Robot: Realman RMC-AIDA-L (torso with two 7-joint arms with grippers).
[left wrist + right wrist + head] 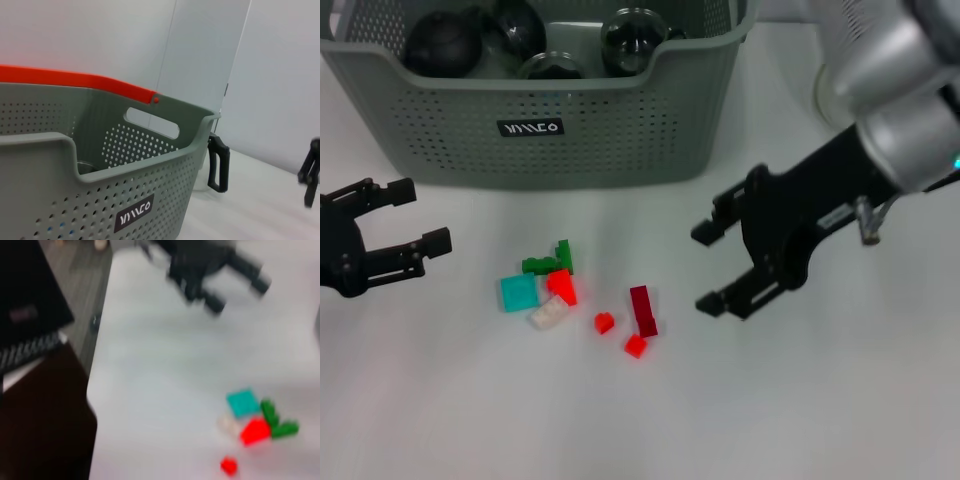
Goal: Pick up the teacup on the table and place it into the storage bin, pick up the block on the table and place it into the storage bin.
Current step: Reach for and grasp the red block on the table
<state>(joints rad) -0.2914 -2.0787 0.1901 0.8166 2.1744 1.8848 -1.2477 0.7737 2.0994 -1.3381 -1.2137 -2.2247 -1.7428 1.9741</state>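
Blocks (578,297) lie scattered on bare table (800,420), loose cluster, open room all round. Bin (550,120) stands behind them, its label facing the robot, dark round teacups (440,42) inside. Right gripper (712,268) hangs just beside the blocks, fingers wide, empty. Left gripper (415,218) sits at the table's left edge, fingers wide, empty.

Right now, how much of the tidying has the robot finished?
Dark round cups already sit in the storage bin, and no teacup shows on the table, so that part looks done. Neither hand holds anything: the right hand is open beside the dark red block, and the left hand is open near the teal block. The blocks still lie on the table.
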